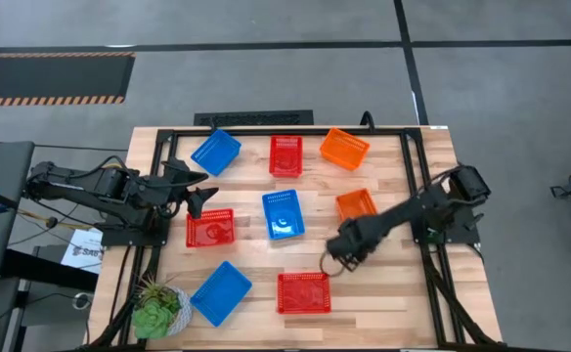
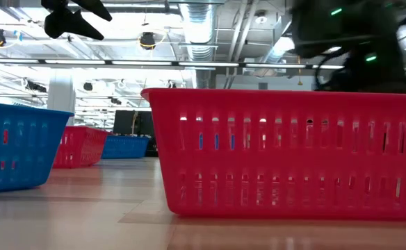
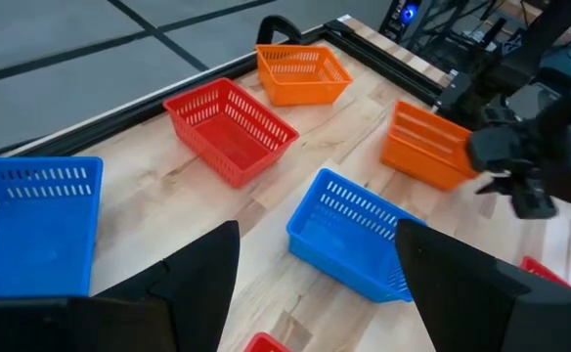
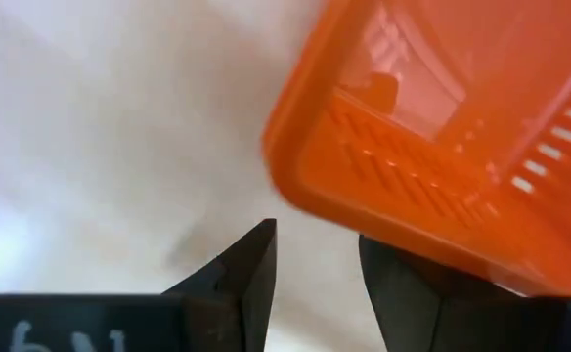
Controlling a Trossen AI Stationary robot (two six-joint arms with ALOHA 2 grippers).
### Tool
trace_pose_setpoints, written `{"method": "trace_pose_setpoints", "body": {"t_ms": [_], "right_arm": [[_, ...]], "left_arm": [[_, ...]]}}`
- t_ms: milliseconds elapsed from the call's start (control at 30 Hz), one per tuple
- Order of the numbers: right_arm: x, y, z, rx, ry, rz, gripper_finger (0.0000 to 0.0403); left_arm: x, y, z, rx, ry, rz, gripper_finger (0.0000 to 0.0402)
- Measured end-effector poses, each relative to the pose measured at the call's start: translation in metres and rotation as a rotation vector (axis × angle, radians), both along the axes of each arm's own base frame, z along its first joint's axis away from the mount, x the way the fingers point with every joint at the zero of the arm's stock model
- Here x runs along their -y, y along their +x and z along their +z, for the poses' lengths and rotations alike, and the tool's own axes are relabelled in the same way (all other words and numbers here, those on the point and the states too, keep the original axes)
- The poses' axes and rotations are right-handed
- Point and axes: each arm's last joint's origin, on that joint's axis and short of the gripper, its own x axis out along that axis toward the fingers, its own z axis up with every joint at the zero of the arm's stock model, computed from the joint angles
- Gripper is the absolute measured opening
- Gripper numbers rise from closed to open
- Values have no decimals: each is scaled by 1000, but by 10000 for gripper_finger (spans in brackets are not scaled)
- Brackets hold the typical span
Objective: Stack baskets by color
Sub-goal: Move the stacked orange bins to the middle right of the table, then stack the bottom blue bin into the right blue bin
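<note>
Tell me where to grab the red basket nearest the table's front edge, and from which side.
Grip the red basket by its rim, coming straight down from above: it sits upright and open-topped, with thin mesh walls a pincer can straddle. The right-hand short wall looks best, since the right pincer hovers just beside that end.

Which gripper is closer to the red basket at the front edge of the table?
The right gripper hangs just beside that red basket's far right corner. The left gripper is far off, over the left side by another red basket.

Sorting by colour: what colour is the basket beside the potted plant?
Blue basket, beside the potted plant; clearest in the high view.
</note>
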Motion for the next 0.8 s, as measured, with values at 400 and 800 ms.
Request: {"method": "trace_pose_setpoints", "body": {"t_ms": [400, 800], "right_arm": [[65, 44, 32, 190, 25, 39, 170], [34, 131, 130, 1038, 22, 246, 170]], "left_arm": [[2, 0, -1, 13, -102, -47, 263], [5, 1, -1, 14, -197, -104, 263]]}}
